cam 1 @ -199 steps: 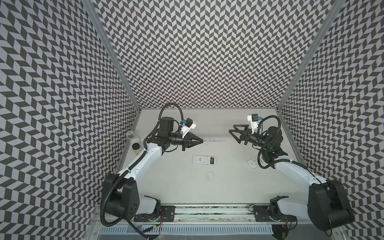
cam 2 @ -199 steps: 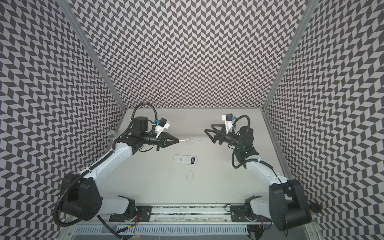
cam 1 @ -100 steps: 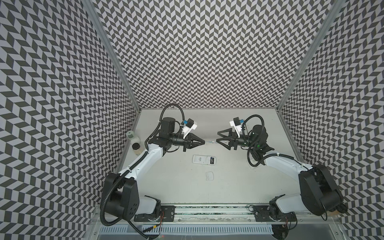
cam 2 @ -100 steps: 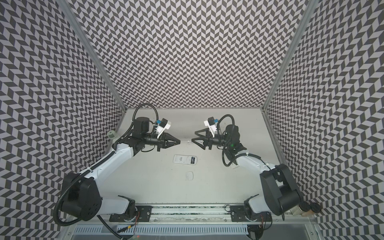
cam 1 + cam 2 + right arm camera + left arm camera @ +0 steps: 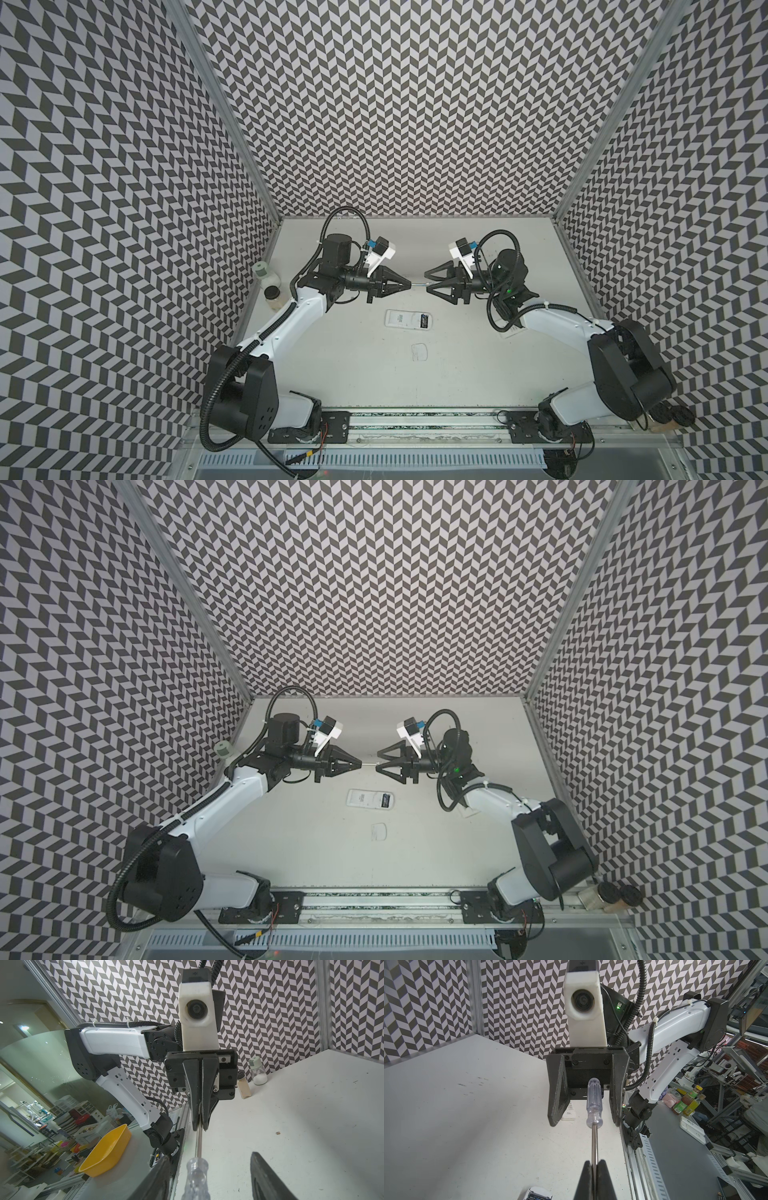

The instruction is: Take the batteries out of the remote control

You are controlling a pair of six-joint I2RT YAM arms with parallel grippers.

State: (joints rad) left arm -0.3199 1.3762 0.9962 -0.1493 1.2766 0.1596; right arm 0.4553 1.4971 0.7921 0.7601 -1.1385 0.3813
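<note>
We log the screwdriver (image 5: 595, 1103) axis left-right: shaft clamped in the left gripper (image 5: 409, 284), handle between the parted jaws of the right gripper (image 5: 427, 282), ungripped; the remote control (image 5: 405, 331) lies just nearer, its batteries not discernible.

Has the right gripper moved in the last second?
Yes. In a top view the right gripper has slid left, from well right of the remote to level with its right end, around the handle of the screwdriver that the left gripper holds.
</note>
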